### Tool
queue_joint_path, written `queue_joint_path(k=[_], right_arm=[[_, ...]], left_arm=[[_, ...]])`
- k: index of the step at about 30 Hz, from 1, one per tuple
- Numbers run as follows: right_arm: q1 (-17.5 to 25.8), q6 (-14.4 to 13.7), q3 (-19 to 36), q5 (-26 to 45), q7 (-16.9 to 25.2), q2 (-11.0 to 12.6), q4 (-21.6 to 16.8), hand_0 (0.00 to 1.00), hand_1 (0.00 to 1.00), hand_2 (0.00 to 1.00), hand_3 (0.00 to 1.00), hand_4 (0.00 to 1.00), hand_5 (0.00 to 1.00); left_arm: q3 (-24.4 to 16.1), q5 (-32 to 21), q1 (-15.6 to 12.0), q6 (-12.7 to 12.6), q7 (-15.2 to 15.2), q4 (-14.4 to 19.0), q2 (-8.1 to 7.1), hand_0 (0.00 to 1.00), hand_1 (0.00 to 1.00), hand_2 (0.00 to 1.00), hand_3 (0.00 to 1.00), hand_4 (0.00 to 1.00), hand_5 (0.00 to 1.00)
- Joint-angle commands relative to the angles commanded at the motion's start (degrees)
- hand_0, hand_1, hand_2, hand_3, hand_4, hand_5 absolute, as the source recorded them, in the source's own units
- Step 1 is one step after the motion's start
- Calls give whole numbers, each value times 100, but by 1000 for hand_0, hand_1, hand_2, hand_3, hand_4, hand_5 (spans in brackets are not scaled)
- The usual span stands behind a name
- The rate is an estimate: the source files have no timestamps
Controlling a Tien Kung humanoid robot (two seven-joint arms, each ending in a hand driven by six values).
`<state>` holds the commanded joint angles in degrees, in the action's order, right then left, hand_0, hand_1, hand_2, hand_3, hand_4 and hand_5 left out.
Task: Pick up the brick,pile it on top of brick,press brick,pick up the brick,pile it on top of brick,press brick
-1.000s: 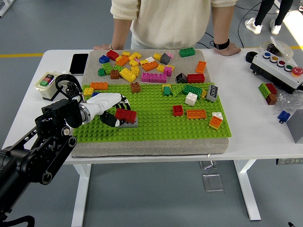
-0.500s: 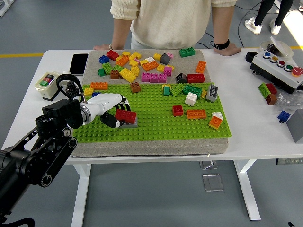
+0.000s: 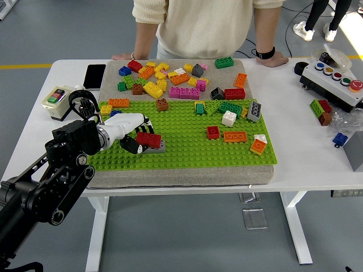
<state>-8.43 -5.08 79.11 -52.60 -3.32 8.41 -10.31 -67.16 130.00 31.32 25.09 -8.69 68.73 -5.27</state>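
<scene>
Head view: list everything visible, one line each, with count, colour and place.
Baseplate: one, green, on a grey pad.
Red brick: one, on a grey brick, at the left hand.
Loose bricks: many, mixed colours, far part of the pad.
Phone: one, black, far left.
Button box: one, white, far right.
Person: one, far side, hands on the table.
Left hand: white and black, shut on the red brick.
Right hand: not in view.
</scene>
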Motion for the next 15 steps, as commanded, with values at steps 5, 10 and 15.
queue_joint_path(k=[5,10,15], right_arm=[[7,-1,3,2,3,3,0,754,686,734,738,998,641],[7,-6,4,5,8,4,0,755,686,733,737,998,640],[13,-3,5,9,7,7,0,755,686,733,737,998,640]], left_arm=[[-4,0,-10,31,-50,32,6,669,622,606,548,508,103],[11,0,-22,55,-106,57,20,670,620,605,549,507,100],[35,0,-32,70,-146,99,33,670,620,605,549,507,100]])
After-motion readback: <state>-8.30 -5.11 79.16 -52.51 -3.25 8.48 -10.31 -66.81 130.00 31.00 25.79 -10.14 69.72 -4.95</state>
